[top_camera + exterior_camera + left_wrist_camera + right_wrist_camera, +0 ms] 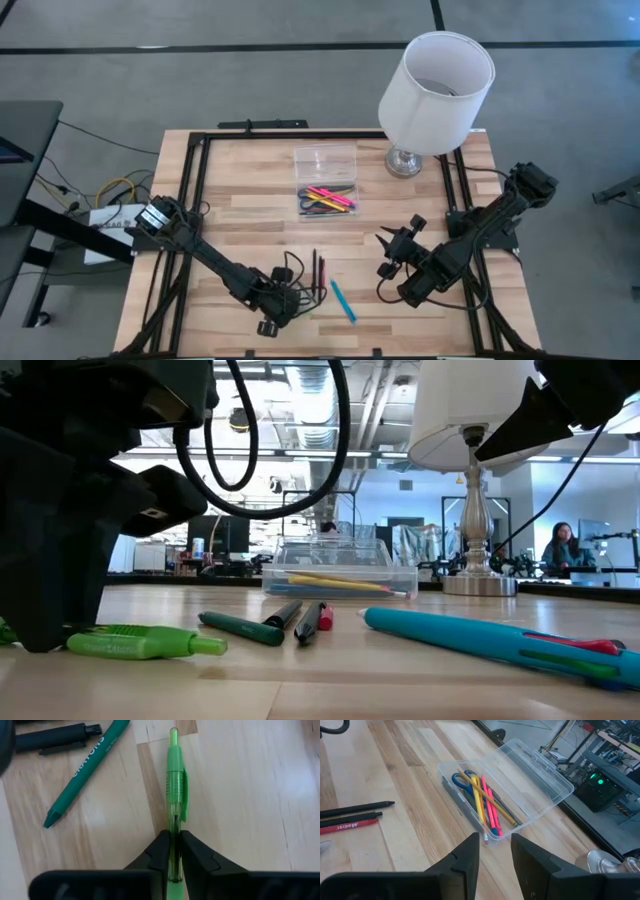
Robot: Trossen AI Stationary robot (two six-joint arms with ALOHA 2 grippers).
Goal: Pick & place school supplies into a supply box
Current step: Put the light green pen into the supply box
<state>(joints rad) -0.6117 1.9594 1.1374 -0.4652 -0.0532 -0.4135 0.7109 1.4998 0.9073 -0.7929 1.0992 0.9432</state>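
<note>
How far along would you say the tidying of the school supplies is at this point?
Partly done. The clear box already holds scissors, a yellow pencil and pink markers. The left gripper is shut on a green pen at the table. Still loose: a green crayon, dark pens and a blue pen. The right gripper waits open.

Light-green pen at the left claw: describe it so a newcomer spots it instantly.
On the pale wooden table, go to the near edge, where the left claw is shut on a translucent light-green clip pen. The dark-green crayon beside it is opaque and lies free.
</note>
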